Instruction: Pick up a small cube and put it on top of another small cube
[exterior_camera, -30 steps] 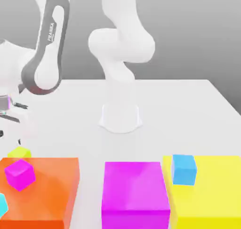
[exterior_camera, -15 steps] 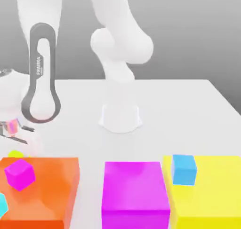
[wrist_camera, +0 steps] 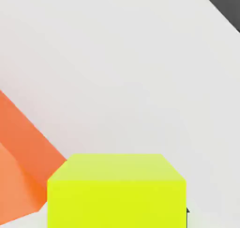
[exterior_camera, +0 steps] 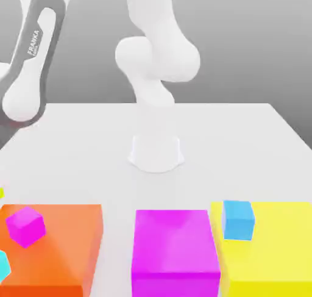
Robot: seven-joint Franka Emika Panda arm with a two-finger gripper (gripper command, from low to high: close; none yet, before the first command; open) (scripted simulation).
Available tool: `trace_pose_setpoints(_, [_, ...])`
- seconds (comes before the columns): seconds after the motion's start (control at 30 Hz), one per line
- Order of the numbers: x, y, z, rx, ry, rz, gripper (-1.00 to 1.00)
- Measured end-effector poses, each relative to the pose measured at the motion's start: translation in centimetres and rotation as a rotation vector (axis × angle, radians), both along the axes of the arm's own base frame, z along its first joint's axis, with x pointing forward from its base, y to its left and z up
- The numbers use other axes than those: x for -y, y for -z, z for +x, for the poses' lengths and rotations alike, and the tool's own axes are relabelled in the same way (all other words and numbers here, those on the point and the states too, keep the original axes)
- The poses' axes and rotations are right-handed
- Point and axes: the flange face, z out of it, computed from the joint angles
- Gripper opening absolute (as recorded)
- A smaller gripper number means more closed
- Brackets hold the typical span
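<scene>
1. Your end effector is clamped on the small cube (wrist_camera: 116,190), which sits close under the hand camera, clear of the surface (wrist_camera: 117,72).
2. Pickup looks done.
3. Left: place it on the magenta cube (exterior_camera: 25,226), on the orange block (exterior_camera: 67,241).

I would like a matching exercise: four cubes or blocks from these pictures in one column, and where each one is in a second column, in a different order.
Things:
1. small magenta cube
2. small blue cube
3. small lime-yellow cube
4. big magenta block

Places:
A. between the orange block and the yellow block
B. on the orange block
C. close in front of the hand camera
D. on the yellow block

Pairs: 1-B, 2-D, 3-C, 4-A
</scene>
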Motion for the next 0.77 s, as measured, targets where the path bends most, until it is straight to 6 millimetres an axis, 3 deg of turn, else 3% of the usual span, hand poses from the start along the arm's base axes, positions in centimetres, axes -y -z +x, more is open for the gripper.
trace_pose_setpoints(0.2, [-1.4,-3.2,6.7,0.009,0.076,-0.004,-1.00])
trace_pose_setpoints(0.47, [-6.9,-8.0,15.9,0.024,0.136,0.002,-1.00])
trace_pose_setpoints(0.53, [-9.9,-7.5,17.7,0.013,0.094,0.016,-1.00])
trace_pose_setpoints(0.6, [-10.9,-4.5,18.3,0.008,0.078,0.021,-1.00])
trace_pose_setpoints(0.63, [-11.1,-2.8,18.3,0.007,0.075,0.021,1.00])
trace_pose_setpoints(0.77, [-11.1,-2.8,18.3,0.007,0.075,0.021,1.00])
